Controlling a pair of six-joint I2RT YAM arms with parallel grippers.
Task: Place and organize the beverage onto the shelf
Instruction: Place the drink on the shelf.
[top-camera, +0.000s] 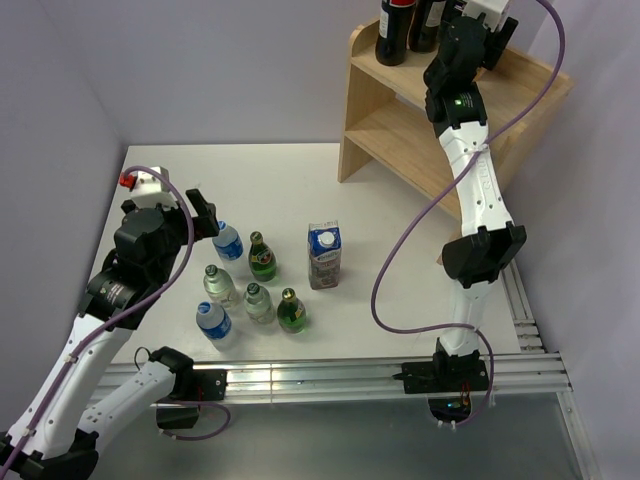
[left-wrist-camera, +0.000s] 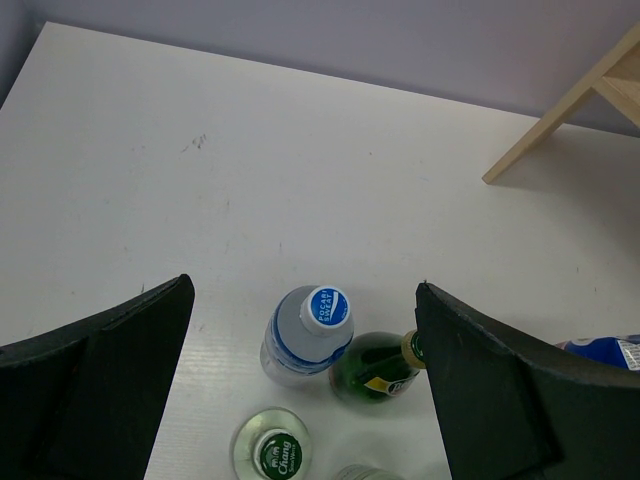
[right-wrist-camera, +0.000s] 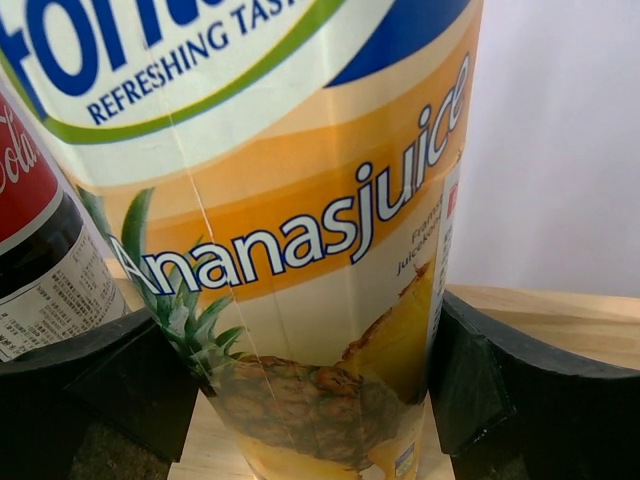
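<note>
Top external, six table bottles (top-camera: 262, 255), two cartons (top-camera: 323, 255) (right-wrist-camera: 300, 250), left jaws wide, right jaws unclear.

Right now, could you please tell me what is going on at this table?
The right tool is up at the shelf's top tier, straddling a pineapple juice carton beside the cola bottles; whether it grips is unclear. The left tool hangs open above a water bottle on the table, where six bottles and another carton wait.
</note>
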